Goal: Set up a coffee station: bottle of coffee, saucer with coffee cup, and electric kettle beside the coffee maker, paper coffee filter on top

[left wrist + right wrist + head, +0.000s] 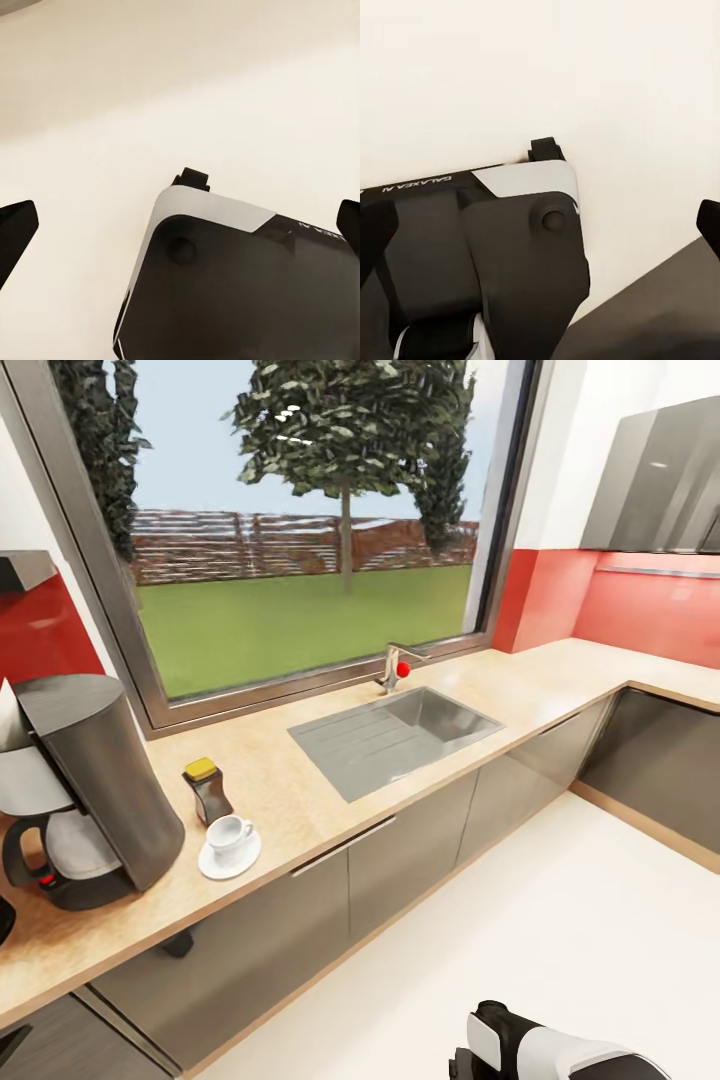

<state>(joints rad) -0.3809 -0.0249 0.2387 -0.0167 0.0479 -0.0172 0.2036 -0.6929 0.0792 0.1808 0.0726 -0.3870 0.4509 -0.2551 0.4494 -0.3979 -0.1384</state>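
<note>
**Worktop status: 4 items grouped at left end**

Your coffee maker [95,790] stands on the worktop [300,800] near its front edge. The bottle of coffee [207,790] stands beside it. The coffee cup [230,835] sits on the saucer [228,857]. Both pincers, left [180,240] and right [540,232], hang spread wide over the floor [150,97], holding nothing.

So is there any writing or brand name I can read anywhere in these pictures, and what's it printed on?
"GALAXEA AI", seen upside down: white letters on the robot's dark base in the right wrist view.
A few white letters on the robot's base in the left wrist view: cut short and too blurred to read.
The bottle of coffee shows no label I can read.
</note>
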